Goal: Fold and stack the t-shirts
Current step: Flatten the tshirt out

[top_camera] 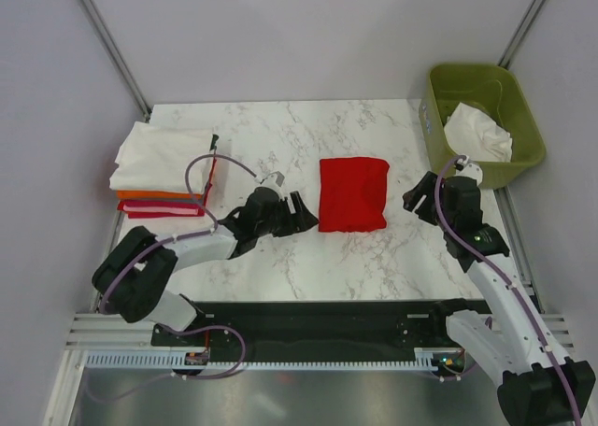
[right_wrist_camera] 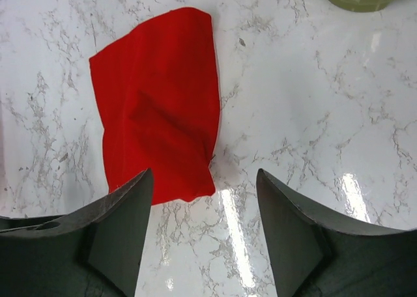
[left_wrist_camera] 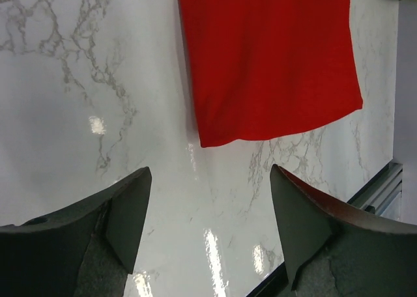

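A folded red t-shirt point(top_camera: 353, 193) lies flat at the middle of the marble table; it also shows in the left wrist view point(left_wrist_camera: 267, 59) and the right wrist view point(right_wrist_camera: 159, 105). A stack of folded shirts point(top_camera: 161, 169), white on top of orange and red ones, sits at the left. My left gripper point(top_camera: 301, 213) is open and empty just left of the red shirt, also shown in its wrist view point(left_wrist_camera: 208, 225). My right gripper point(top_camera: 419, 198) is open and empty just right of the shirt, also shown in its wrist view point(right_wrist_camera: 203, 228).
A green bin point(top_camera: 486, 118) with a crumpled white shirt point(top_camera: 478, 132) inside stands at the back right. The table's near edge meets a black rail point(top_camera: 318, 328) in front of the arm bases.
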You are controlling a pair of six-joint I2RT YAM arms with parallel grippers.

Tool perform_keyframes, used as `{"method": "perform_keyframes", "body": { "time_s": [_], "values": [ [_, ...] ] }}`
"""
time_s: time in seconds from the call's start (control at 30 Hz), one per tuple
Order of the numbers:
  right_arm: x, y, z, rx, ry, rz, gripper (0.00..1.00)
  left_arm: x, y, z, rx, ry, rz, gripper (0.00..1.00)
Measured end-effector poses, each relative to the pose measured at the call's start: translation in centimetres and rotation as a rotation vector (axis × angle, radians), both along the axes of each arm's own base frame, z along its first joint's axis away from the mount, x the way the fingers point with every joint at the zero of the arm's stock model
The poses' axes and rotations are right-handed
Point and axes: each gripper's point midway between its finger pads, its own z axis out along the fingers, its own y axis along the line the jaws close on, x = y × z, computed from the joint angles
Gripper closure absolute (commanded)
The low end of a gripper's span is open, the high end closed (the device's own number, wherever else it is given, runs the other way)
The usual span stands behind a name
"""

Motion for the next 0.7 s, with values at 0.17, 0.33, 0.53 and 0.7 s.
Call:
{"method": "perform_keyframes", "body": {
  "time_s": [0.17,0.33,0.53,0.7],
  "values": [
    [0.2,0.0,0.9,0.006,-0.047,0.003,0.29,0.6,-2.9,-1.4,0.003,0.06,-0.013,0.24],
    [0.1,0.1,0.5,0.003,-0.04,0.007,0.29,1.0,-4.9,-2.4,0.001,0.097,-0.013,0.31],
    [0.2,0.1,0.6,0.001,-0.045,0.01,0.29,1.1,-5.8,-4.4,0.018,0.148,0.002,0.58],
    [0.2,0.1,0.6,0.0,-0.046,0.01,0.29,1.2,-6.3,-5.0,0.023,0.155,0.006,0.98]
  ]
}}
